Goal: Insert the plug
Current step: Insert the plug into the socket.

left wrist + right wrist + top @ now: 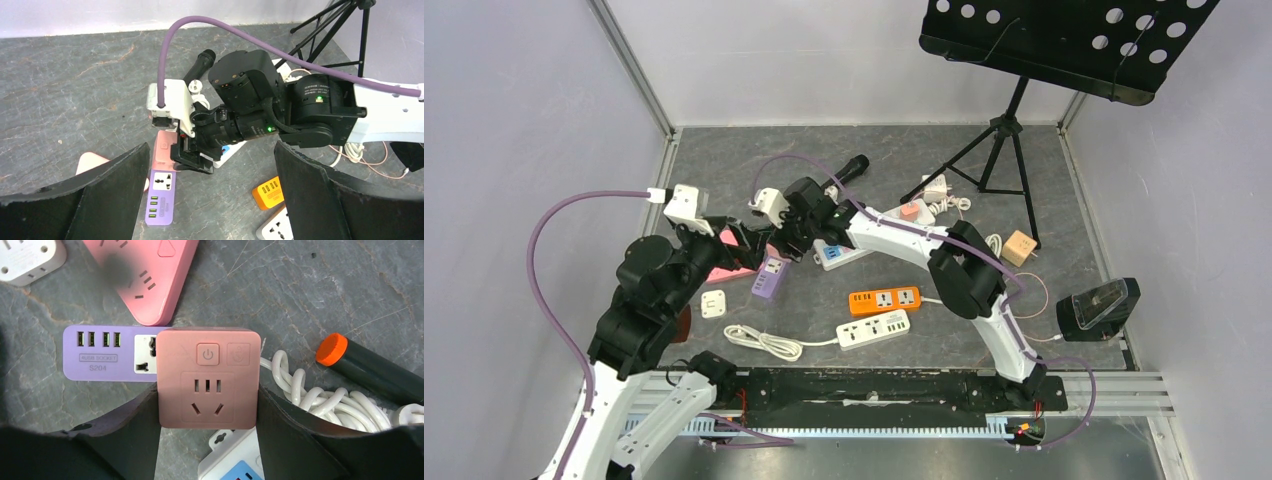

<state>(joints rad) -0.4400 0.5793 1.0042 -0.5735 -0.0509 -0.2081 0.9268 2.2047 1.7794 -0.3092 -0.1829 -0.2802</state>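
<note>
The left gripper [211, 150] hung empty, jaws wide apart, near the pink strip [145, 275], probably ready to steady things. To its right, the right gripper [208, 390] was clamped on the pink plug [208, 380], squared over the purple strip [100, 360] socket for pressing in.
</note>
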